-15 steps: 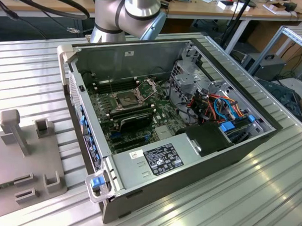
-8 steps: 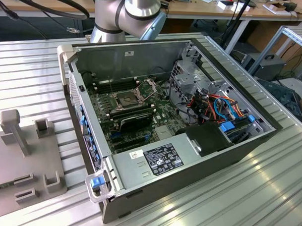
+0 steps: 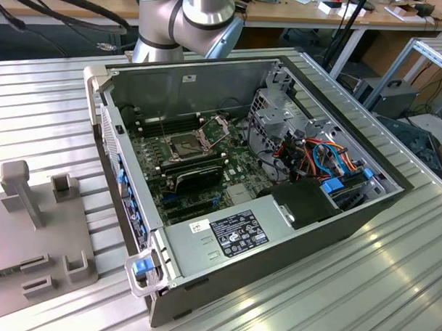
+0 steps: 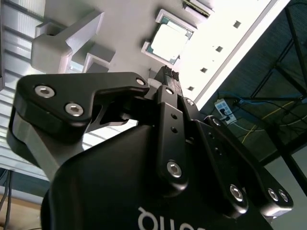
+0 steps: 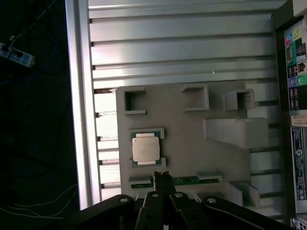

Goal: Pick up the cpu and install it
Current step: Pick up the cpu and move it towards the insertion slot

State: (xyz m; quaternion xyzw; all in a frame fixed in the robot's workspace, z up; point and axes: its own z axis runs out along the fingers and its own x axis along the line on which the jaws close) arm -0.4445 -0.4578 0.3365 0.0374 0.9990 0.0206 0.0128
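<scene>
- Label (image 3: 237,233) on the power supply (image 3: 189,253): print too small to read.
- Sticker (image 3: 198,226) beside it: illegible.
- Lettering (image 4: 168,221) on the gripper (image 4: 167,73): cut off.
- Stickers (image 5: 298,143) on the computer case (image 5: 287,96): illegible.

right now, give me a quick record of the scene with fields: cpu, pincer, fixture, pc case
cpu: small flat square chip with silver-grey metal top, lying in a framed recess, not held
pincer: black pincer, shut, empty, hovers near the chip without touching it
fixture: grey plastic fixture plate carrying the chip, on the ribbed aluminium table
case: open grey metal computer case, green motherboard exposed
</scene>
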